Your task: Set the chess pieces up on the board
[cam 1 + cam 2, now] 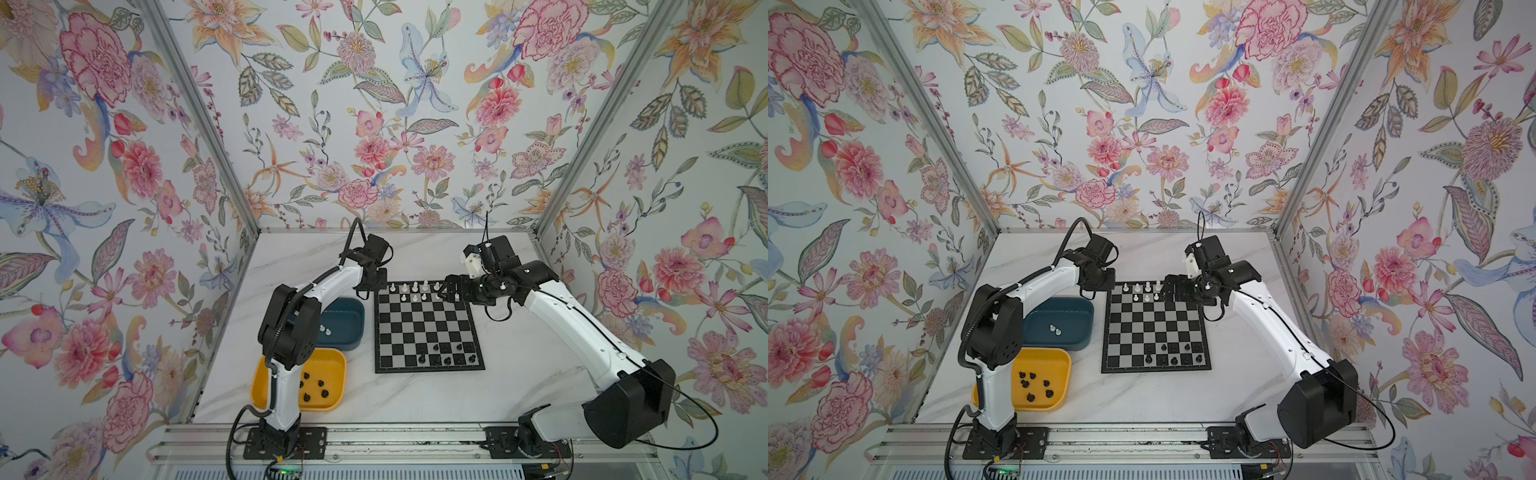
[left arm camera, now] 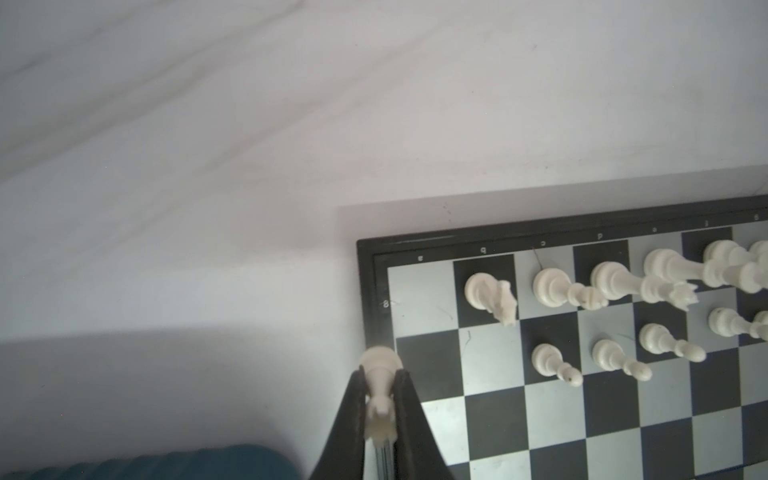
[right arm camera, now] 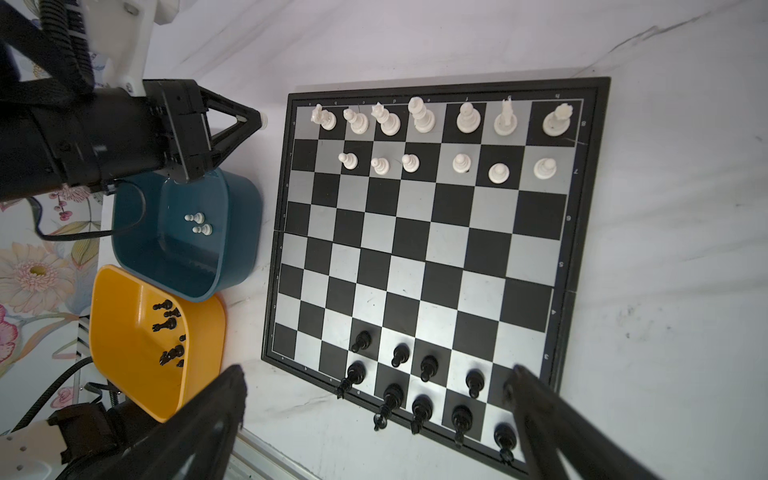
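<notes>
Nearest runs a ribbed aluminium rail (image 1: 374, 440) carrying both arm bases. Beyond it spreads the smooth white marble-look tabletop (image 1: 519, 374) with faint grey veins. On its left sits a rounded yellow plastic tray (image 1: 330, 363) holding loose black plastic chessmen (image 1: 320, 383), glossy and knob-topped. Just behind it, a rounded teal plastic tray (image 1: 347, 318) holds two small white plastic pawns (image 1: 326, 331). The flat square chessboard (image 1: 415, 326), with black and silvery-grey checks inside a thin black border, lies mid-tabletop, right of the trays. Upright black chessmen (image 1: 446, 360) stand on its two nearest rows and slim white plastic chessmen (image 1: 414, 287) on its two farthest. The left hand (image 2: 380, 374) is pinched tight on a small white turned chessman (image 2: 377, 360), whose round base pokes out past the black tapered fingertips (image 2: 353, 399), just beside the board's far left corner. The right hand (image 3: 374, 382) hangs over the board's far right edge in both top views, its black fingers (image 3: 216, 399) spread wide and holding nothing. Behind, slim aluminium posts (image 1: 199, 116) frame walls covered in matt floral wallpaper (image 1: 374, 124) of pink, orange and blue blooms.
</notes>
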